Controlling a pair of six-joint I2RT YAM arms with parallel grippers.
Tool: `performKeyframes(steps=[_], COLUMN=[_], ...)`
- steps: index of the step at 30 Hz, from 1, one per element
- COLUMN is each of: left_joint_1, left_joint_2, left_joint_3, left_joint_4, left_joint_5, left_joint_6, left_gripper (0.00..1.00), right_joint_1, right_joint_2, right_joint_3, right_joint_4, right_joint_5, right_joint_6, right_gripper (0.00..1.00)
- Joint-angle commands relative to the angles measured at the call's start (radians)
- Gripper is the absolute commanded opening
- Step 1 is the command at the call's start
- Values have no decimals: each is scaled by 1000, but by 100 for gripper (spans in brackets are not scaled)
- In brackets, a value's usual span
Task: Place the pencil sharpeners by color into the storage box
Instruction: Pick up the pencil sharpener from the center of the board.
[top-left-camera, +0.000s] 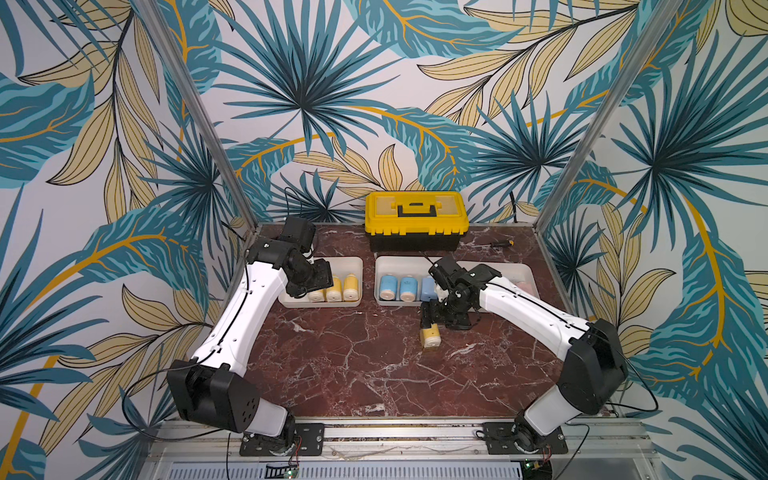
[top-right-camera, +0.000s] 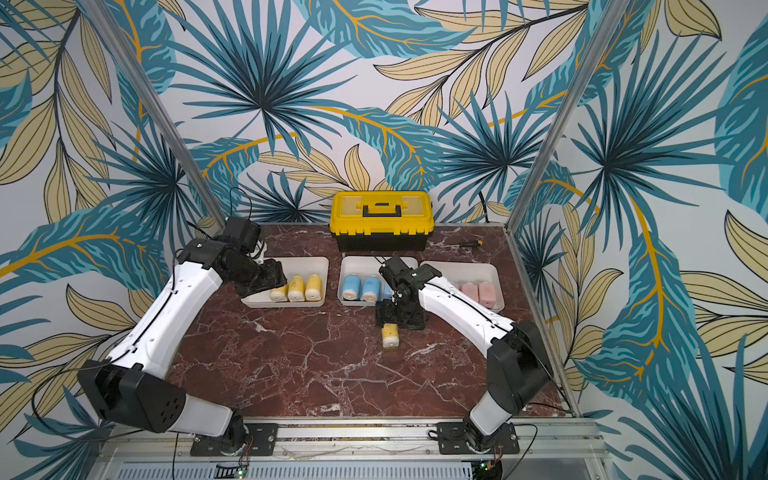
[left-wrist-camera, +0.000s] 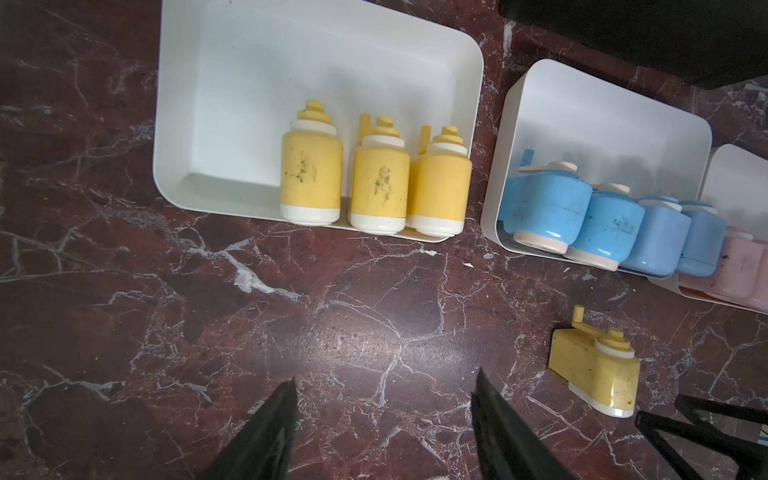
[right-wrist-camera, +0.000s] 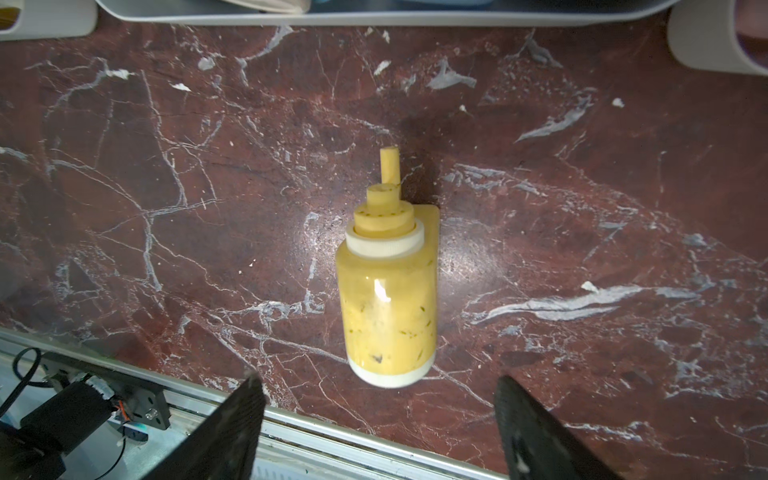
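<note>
One yellow pencil sharpener (top-left-camera: 430, 336) (right-wrist-camera: 388, 303) lies on the marble table in front of the middle tray (top-left-camera: 380, 262), its whitish base toward the table's front. My right gripper (right-wrist-camera: 376, 380) (top-left-camera: 429, 323) hangs open just above it, a finger on each side of the base, not touching. Three yellow sharpeners (left-wrist-camera: 311, 174) stand in the left tray (top-left-camera: 357, 261). Several blue ones (left-wrist-camera: 544, 199) fill the middle tray, and pink ones (top-right-camera: 478, 291) lie in the right tray (top-right-camera: 494, 270). My left gripper (left-wrist-camera: 384, 378) (top-left-camera: 309, 286) is open and empty at the left tray's near side.
A yellow-and-black toolbox (top-left-camera: 415, 220) stands at the back behind the trays. A small tool with a yellow tip (top-left-camera: 498, 244) lies to its right. The metal front rail (right-wrist-camera: 291, 424) runs along the table's front edge. Aluminium posts bound both sides.
</note>
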Motion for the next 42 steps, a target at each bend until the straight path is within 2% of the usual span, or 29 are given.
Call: performKeyframes(steps=[1,6,21,32,35,42], left_joint_1=[11,28,51,63,66,72], left_joint_2=[-50,-83,-88,-107,-109,-115], left_joint_3=[-47,-82,-105,-116,-119,-123], left_joint_4=[0,0,-2,-2,-2,-1], left_joint_5=[-19,-11,0,7,7,9], left_joint_6=[-18,-18,-7,-1,-1,4], left_gripper=[69,69,68,67,68,67], right_joint_1=[11,12,13,12,11,22], right_joint_2=[40,97,224,248,239,224], right_joint_3=[36,47,-7,-24,-19,19], right_joint_4=[-42,-43,69,93,86,54], right_joint_5=[44,46,-6,-21,-24,-28], right_joint_6=[21,17,12,11,8,-1], right_gripper=[88,86,71,44,39,36])
